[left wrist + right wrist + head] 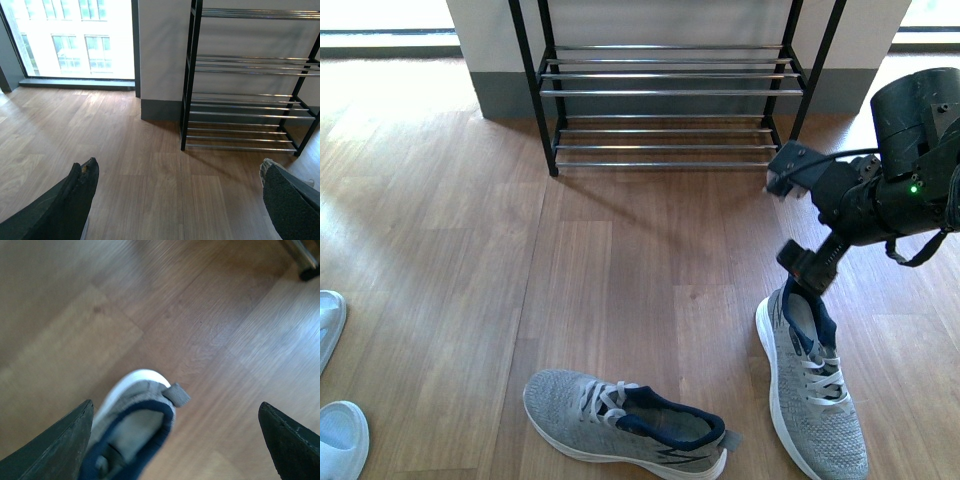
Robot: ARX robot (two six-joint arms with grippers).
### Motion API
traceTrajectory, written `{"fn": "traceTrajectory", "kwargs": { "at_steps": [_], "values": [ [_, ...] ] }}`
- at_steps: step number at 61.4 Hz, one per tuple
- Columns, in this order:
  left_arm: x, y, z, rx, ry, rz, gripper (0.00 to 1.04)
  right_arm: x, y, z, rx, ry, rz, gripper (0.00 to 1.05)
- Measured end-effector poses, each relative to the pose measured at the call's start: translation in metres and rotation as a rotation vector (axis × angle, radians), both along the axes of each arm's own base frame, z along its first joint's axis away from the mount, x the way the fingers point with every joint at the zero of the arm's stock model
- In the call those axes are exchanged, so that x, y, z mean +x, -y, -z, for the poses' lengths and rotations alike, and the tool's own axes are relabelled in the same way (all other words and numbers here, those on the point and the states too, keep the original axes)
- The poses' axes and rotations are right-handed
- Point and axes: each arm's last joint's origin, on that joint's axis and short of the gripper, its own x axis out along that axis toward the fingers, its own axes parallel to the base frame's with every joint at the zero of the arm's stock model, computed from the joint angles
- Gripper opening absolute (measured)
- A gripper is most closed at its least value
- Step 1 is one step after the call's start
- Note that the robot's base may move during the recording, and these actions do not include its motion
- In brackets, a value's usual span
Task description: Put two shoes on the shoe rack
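Our right gripper (807,275) hovers over the sneaker (815,390) nearest the shoe rack (670,92), jaws spread to straddle its heel (left gripper (177,175) gapes empty).

a: front view: from the body, angled down at floor (620,260), shoe rack (670,92) far. wrists?
b: left looks at the same rack; right, close over the sneaker (131,427) heel, shared with front.

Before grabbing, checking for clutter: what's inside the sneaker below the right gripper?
Inside the sneaker only navy lining and grey insole show; the toe end is covered by laces.
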Motion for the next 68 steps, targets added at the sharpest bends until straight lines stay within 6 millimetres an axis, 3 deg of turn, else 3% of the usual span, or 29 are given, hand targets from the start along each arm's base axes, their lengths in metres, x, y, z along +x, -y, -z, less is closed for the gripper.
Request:
{"fn": "traceTrajectory", "kwargs": {
  "at_steps": [11,19,35,44,53,60,68],
  "values": [
    [0.000,0.000,0.000,0.000,0.000,0.000,0.95,-0.018,0.002,0.013,0.455,-0.152,0.662,0.96],
    [0.000,0.000,0.000,0.000,0.000,0.000,0.95,-0.023,0.002,0.016,0.583,-0.185,0.909,0.96],
    [0.000,0.000,0.000,0.000,0.000,0.000,0.95,-0.024,-0.007,0.013,0.678,-0.224,0.956,0.96],
    [0.000,0.000,0.000,0.000,0.000,0.000,0.95,-0.020,-0.009,0.007,0.602,-0.147,0.760,0.96],
    [0.000,0.000,0.000,0.000,0.000,0.000,0.95,-0.016,0.002,0.004,0.242,0.027,0.360,0.96],
    [0.000,0.000,0.000,0.000,0.000,0.000,0.95,-0.017,0.027,0.013,-0.029,0.144,-0.022,0.96],
    [0.000,0.000,0.000,0.000,0.000,0.000,0.95,-0.017,0.069,0.036,-0.500,0.255,-0.567,0.96]
  ]
}}
